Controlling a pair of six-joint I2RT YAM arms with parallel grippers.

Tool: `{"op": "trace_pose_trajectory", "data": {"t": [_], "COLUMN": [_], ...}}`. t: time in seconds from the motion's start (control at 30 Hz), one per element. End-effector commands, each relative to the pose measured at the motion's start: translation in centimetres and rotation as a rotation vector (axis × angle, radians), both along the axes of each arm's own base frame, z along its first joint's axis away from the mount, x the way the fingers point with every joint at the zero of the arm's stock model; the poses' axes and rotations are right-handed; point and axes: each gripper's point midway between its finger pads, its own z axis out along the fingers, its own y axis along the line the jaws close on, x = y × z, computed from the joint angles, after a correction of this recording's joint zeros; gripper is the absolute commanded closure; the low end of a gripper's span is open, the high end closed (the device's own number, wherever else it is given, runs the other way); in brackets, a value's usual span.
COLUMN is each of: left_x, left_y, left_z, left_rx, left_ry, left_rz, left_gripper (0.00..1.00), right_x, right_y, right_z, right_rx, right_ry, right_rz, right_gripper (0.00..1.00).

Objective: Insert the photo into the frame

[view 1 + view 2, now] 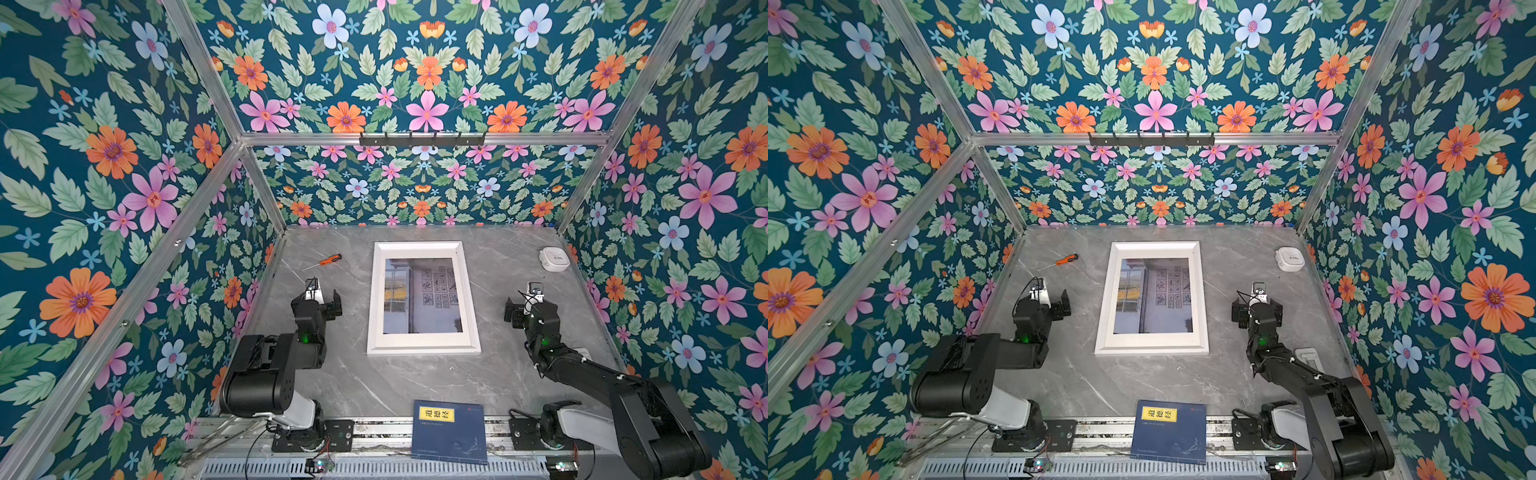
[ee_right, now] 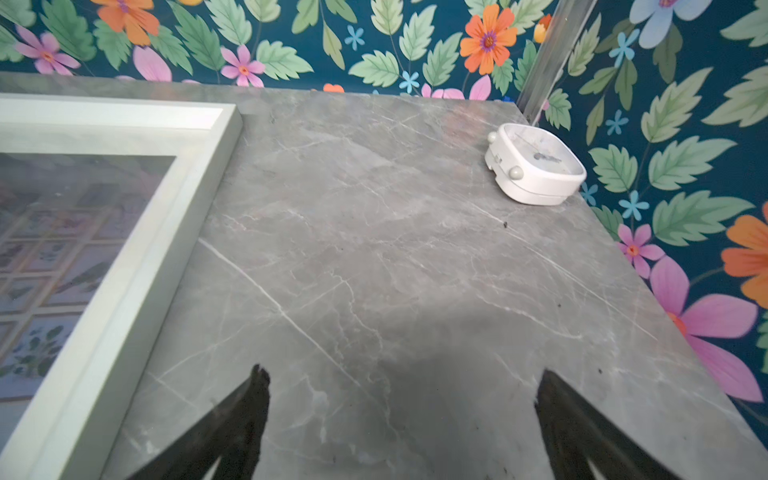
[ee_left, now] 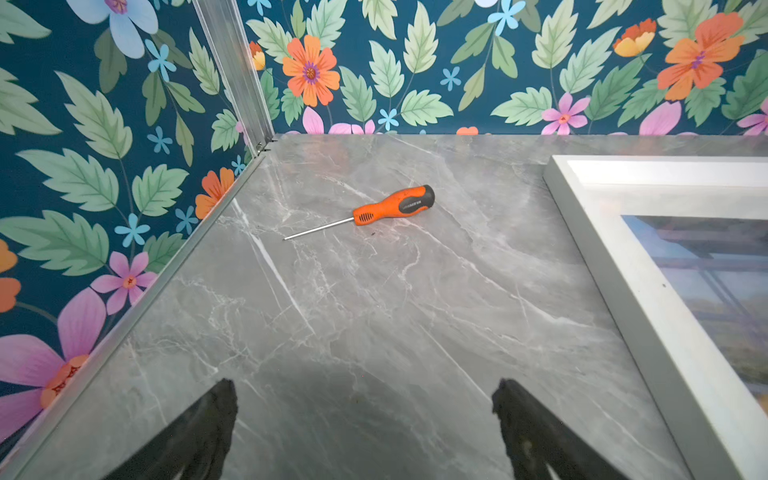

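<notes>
Though the dark blue yellow-labelled book (image 1: 451,432) lies nearest, before the large white moulded picture frame (image 1: 419,248), the left gripper (image 3: 365,386) and right gripper (image 2: 404,374) hang empty, jaws wide apart, flanking the frame, probably because the rectangular pale-room photo (image 1: 422,297) already sits inside it, between them. Beside the frame's far end lie an orange-handled screwdriver (image 1: 330,260) and a white square clock (image 1: 555,258).
</notes>
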Motion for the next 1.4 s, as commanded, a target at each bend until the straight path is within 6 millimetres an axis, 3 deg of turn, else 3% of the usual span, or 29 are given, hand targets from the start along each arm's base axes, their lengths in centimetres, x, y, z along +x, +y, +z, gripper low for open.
{"op": "trace_pose_trajectory", "data": {"t": [0.0, 0.17, 0.23, 0.27, 0.33, 0.37, 0.4, 1.37], "left_x": [0.3, 1.3, 1.3, 1.3, 1.3, 1.3, 1.3, 1.2], "left_y": [-0.4, 0.2, 0.3, 0.3, 0.4, 0.4, 0.4, 0.4], "left_z": [2.8, 2.1, 2.2, 2.2, 2.2, 2.2, 2.2, 2.3], "left_rx": [-0.014, -0.026, -0.025, -0.025, -0.025, -0.026, -0.025, -0.021], "left_ry": [-0.162, -0.106, -0.119, -0.117, -0.117, -0.116, -0.115, -0.119], "left_rz": [-0.021, 0.008, 0.010, 0.010, 0.010, 0.012, 0.012, 0.013], "left_gripper": [0.01, 0.01, 0.00, 0.00, 0.00, 0.00, 0.00, 0.00], "right_x": [1.1, 1.7, 2.0, 2.1, 3.5, 3.0, 3.1, 3.2], "right_y": [0.8, 0.5, -0.7, -1.2, -2.9, -2.9, -3.1, -2.4], "right_z": [2.2, 1.2, 1.1, -0.2, -0.3, -1.1, -0.6, -0.9], "right_rx": [0.019, 0.004, 0.043, 0.112, 0.187, 0.215, 0.214, 0.216], "right_ry": [-0.106, -0.140, -0.161, -0.108, -0.091, -0.025, -0.074, -0.042], "right_rz": [0.052, 0.059, 0.026, 0.033, 0.004, 0.006, 0.013, 0.047], "right_gripper": [0.01, 0.01, 0.01, 0.01, 0.01, 0.01, 0.01, 0.01]}}
